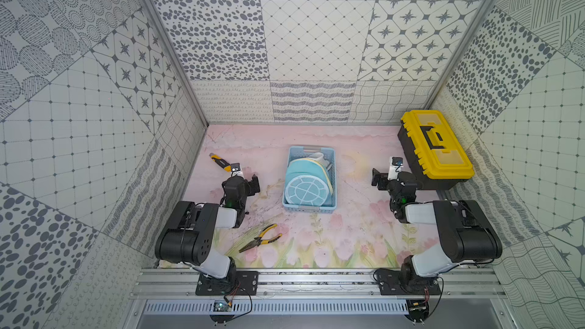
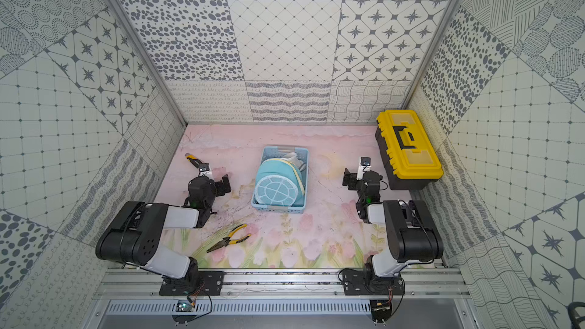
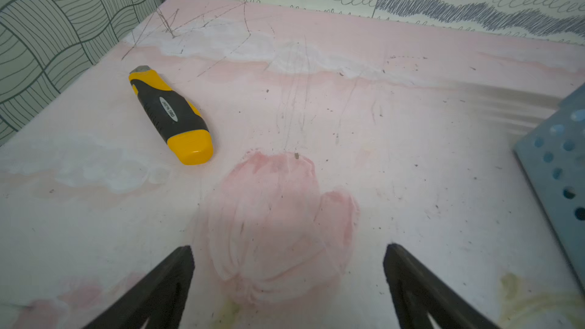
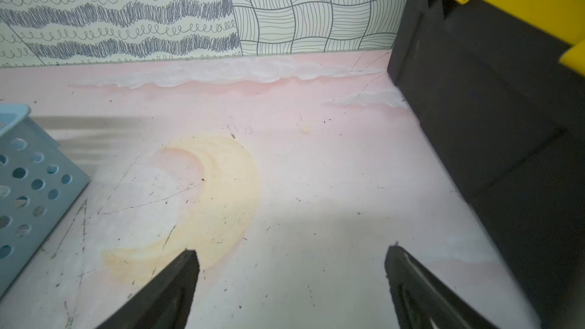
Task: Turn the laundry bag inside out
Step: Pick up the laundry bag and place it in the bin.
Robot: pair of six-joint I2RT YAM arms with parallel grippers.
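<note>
The laundry bag [image 1: 306,181] [image 2: 278,181] is a teal round mesh bag with yellow trim. It sits folded flat inside a light blue perforated basket [image 1: 308,211] [image 2: 278,209] at the middle of the table. My left gripper [image 1: 243,181] [image 3: 288,247] hovers left of the basket, open and empty over the pink mat. On the basket's right side my right gripper [image 1: 391,178] [image 4: 292,249] is also open, with nothing between its fingers. Both wrist views show only a corner of the basket [image 3: 557,166] [image 4: 31,185], and the bag is out of view there.
A yellow and black utility knife [image 1: 220,161] [image 3: 171,115] lies just beyond the left gripper. Yellow-handled pliers [image 1: 261,237] lie near the front left. A closed yellow and black toolbox [image 1: 435,147] [image 4: 490,90] stands close beside the right gripper. Patterned walls enclose the table.
</note>
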